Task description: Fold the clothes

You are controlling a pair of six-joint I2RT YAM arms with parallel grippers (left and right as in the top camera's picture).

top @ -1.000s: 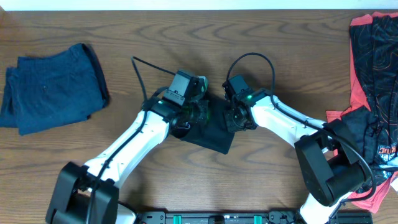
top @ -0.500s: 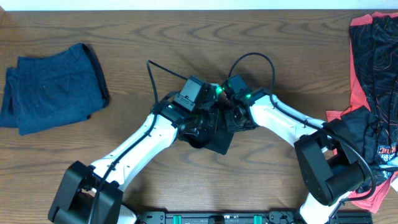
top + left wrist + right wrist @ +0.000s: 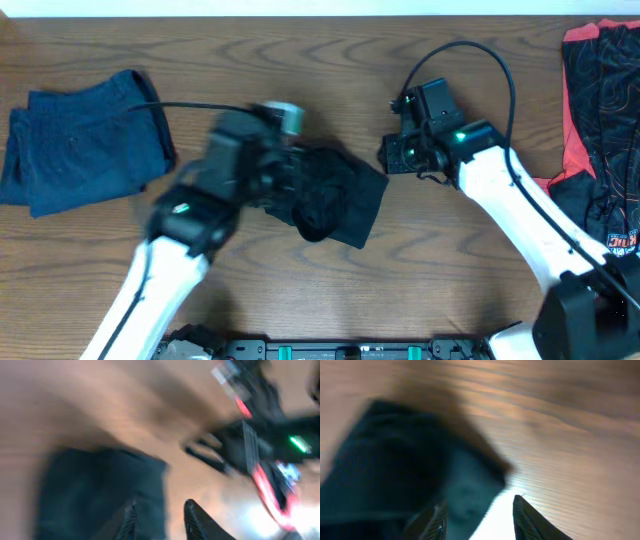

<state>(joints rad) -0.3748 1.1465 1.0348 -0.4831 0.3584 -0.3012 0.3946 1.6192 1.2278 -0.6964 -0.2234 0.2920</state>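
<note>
Gaping part-way, empty: left fingers (image 3: pixel 196 519), right fingers (image 3: pixel 526 516); black trousers (image 3: pixel 335 200) crumpled; logo (image 3: pixel 621 242) unreadable.

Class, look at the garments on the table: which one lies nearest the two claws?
The black bundle in the middle, right between the arms; the blue one lies far left, and the red-and-black one at the right edge.

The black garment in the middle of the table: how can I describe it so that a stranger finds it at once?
On the wooden table, look near the centre. There lies a crumpled black garment, plain and compact, unlike the dark blue garment at left and the red-and-black pieces at right.
</note>
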